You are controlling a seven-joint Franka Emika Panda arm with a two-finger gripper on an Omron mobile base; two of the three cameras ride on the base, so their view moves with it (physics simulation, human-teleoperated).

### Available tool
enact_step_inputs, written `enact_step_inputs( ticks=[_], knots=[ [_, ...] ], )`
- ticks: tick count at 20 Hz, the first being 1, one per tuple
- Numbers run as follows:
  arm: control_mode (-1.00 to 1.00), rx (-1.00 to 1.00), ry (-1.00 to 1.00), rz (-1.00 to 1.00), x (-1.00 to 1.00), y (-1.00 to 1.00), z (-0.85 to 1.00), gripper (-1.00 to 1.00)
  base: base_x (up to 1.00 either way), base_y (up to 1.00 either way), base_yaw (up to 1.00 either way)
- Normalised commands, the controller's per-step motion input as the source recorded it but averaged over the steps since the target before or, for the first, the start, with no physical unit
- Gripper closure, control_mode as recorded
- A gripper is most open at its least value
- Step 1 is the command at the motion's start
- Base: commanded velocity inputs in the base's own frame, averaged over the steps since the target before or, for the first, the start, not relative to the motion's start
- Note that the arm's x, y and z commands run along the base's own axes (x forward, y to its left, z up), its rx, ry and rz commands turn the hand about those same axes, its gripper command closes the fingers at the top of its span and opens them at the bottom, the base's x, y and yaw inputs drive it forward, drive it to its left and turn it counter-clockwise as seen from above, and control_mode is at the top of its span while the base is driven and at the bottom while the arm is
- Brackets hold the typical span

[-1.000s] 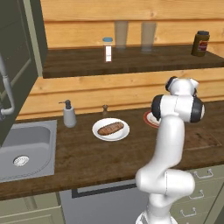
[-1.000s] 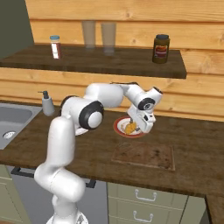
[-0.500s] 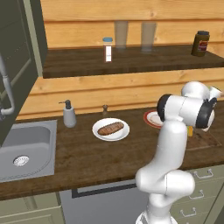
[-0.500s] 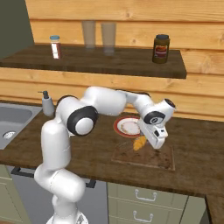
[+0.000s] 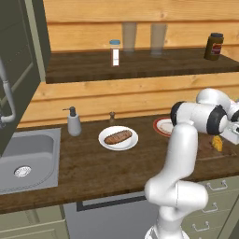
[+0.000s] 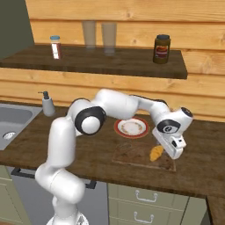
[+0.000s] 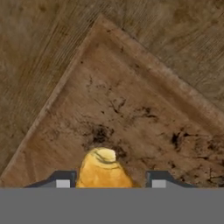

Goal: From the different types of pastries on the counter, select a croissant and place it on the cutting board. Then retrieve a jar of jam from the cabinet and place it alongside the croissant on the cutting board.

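Observation:
The small yellow-orange croissant sits between the fingers of my gripper, which is shut on it low over the dark brown cutting board. Whether it touches the board I cannot tell. In the hand view the croissant rises between the two fingertips of the gripper, with the cutting board lying cornerwise beneath. From the left, the croissant shows beside my forearm. The brown loaf-like pastry lies on a white plate. The cabinet hangs at the far left. The jar of jam is on the shelf.
An empty red-rimmed plate lies just behind the board on the counter. A sink and soap dispenser stand to the left. The wooden shelf above holds a shaker, two glasses and a dark jar.
My arm has swung the croissant from the red-rimmed plate rightward and toward the counter's front, and brought it down over the cutting board. The grip has stayed on it.

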Motion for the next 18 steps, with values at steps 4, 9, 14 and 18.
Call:
enact_step_inputs(
  ticks=[4,9,14,18],
  knots=[
    [-1.0,0.0,0.0,0.0,-0.08,-0.25,-0.36,1.0,0.0,0.0,0.0],
    [-1.0,0.0,0.0,0.0,0.01,0.33,-0.39,-1.0,0.0,0.0,0.0],
    [-1.0,0.01,0.0,0.0,0.34,0.24,0.05,-1.0,0.0,0.0,0.0],
    [-1.0,0.01,0.0,0.0,0.15,0.0,0.11,-1.0,0.0,0.0,0.0]
  ],
)
